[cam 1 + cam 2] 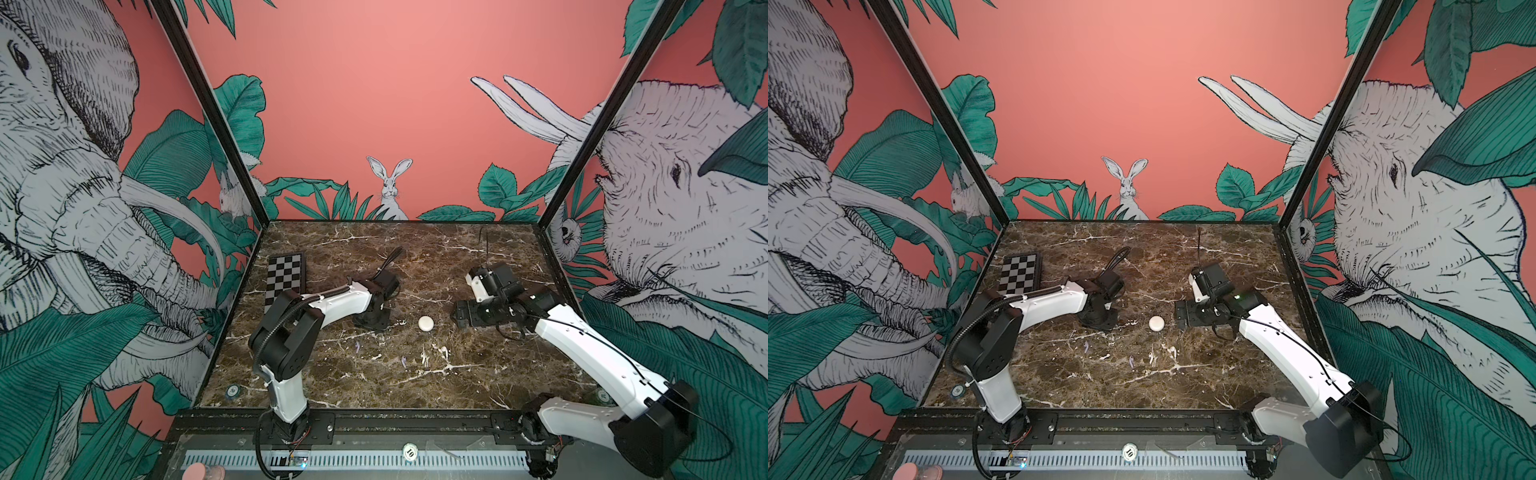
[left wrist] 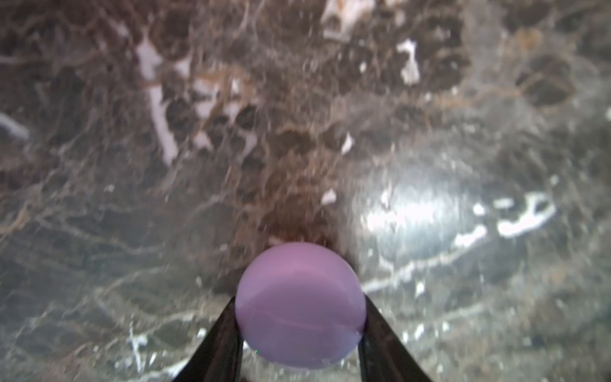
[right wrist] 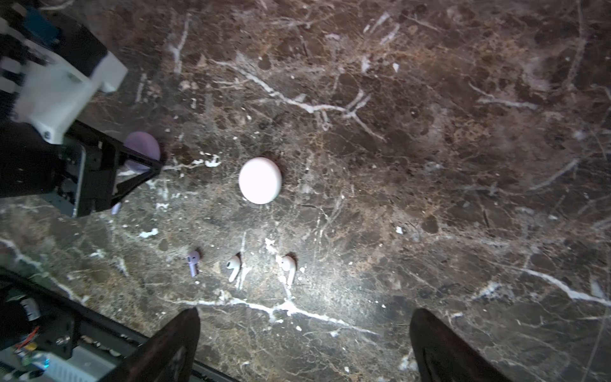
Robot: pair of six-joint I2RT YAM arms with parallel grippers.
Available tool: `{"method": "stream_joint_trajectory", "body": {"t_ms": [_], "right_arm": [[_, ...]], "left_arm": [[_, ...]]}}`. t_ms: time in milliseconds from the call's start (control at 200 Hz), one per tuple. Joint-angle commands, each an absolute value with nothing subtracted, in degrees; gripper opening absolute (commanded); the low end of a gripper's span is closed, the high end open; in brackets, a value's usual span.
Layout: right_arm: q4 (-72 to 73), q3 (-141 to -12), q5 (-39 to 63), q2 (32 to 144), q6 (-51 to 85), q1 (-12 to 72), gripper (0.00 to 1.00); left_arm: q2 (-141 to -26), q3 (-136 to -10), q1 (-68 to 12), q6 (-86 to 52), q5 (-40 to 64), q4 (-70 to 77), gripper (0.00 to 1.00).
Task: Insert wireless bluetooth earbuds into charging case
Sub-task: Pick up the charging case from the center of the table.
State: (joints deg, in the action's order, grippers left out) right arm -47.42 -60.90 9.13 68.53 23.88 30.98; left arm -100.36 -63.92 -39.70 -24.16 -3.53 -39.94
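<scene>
Marble tabletop (image 1: 457, 257): my left claw (image 2: 300, 299) pinches the closed lilac case (image 2: 299, 317); earbuds (image 3: 234, 266) lie loose, clear of my wide-open, empty right claw (image 3: 305, 317).

Seen from above, the left gripper (image 1: 371, 321) hides the lilac case (image 2: 300, 306); close up it's blurred, the gripper's fingers (image 2: 224, 340) cropped

Top views: mounted high over the robot's edge of the marble tabletop (image 1: 374, 257), tilted down toward the back wall (image 1: 374, 104); whole surface in frame, far off.
Left wrist view: very near, looks down along the left gripper (image 2: 299, 314); lilac case (image 2: 299, 297) between its fingertips, blurred.
Right wrist view: higher up, looks down past the right gripper (image 3: 305, 317). Ahead of its fingertips: white case (image 3: 260, 180) (image 1: 426, 323) (image 1: 1156, 323), shared with both top views; lilac case (image 3: 142, 148), shared with the left wrist view.
</scene>
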Motion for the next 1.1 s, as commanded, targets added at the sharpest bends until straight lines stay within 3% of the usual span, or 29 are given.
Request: {"method": "stream_joint_trajectory", "body": {"t_ms": [0, 295, 465, 680, 1095], "right_arm": [[-46.6, -63.0, 16.8, 68.7, 22.1, 31.3, 0.98], [-34.8, -60.6, 39.4, 69.8, 26.7, 31.3, 0.98], [-27.3, -59.0, 46.3, 71.1, 30.7, 31.3, 0.95], [-17.0, -56.5, 51.5, 73.0, 38.3, 32.0, 0.86], [-8.5, -56.8, 50.8, 83.2, 40.1, 39.6, 0.69]], "left_arm": [[-91.1, -61.8, -39.8, -20.8, -1.0, -40.4, 0.0], [-71.5, -56.0, -41.9, -10.4, 8.3, -40.3, 0.0], [-62.0, -50.7, -42.2, -8.2, 10.1, -36.0, 0.0], [-57.6, -46.9, -45.7, -4.8, 4.2, -31.6, 0.0], [-57.6, -43.6, -50.6, -0.5, 1.9, -24.7, 0.0]]}}
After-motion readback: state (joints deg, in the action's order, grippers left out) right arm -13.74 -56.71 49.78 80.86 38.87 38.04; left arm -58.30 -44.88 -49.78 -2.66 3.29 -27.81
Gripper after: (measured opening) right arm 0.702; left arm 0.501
